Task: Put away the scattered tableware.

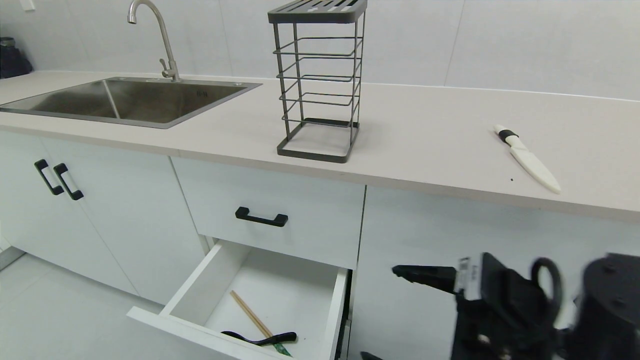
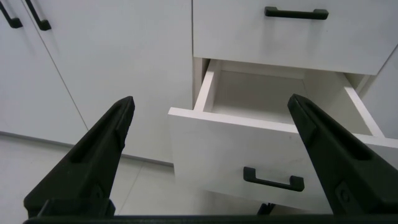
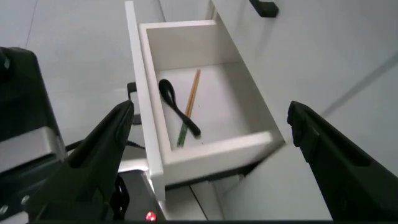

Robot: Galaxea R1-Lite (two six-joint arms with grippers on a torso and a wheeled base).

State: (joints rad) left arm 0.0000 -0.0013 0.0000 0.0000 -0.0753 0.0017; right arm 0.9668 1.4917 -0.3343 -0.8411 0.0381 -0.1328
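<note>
My left gripper [image 2: 211, 155] and right gripper [image 3: 208, 162] hung spread and empty by the open drawer [image 1: 192, 287], which held chopsticks [image 1: 250, 314] and a black spoon [image 1: 260, 341]. The white knife [image 1: 527, 159] lay on the counter [image 1: 425, 135], well apart. Lying so flat, it could slip from a pinch.
</note>
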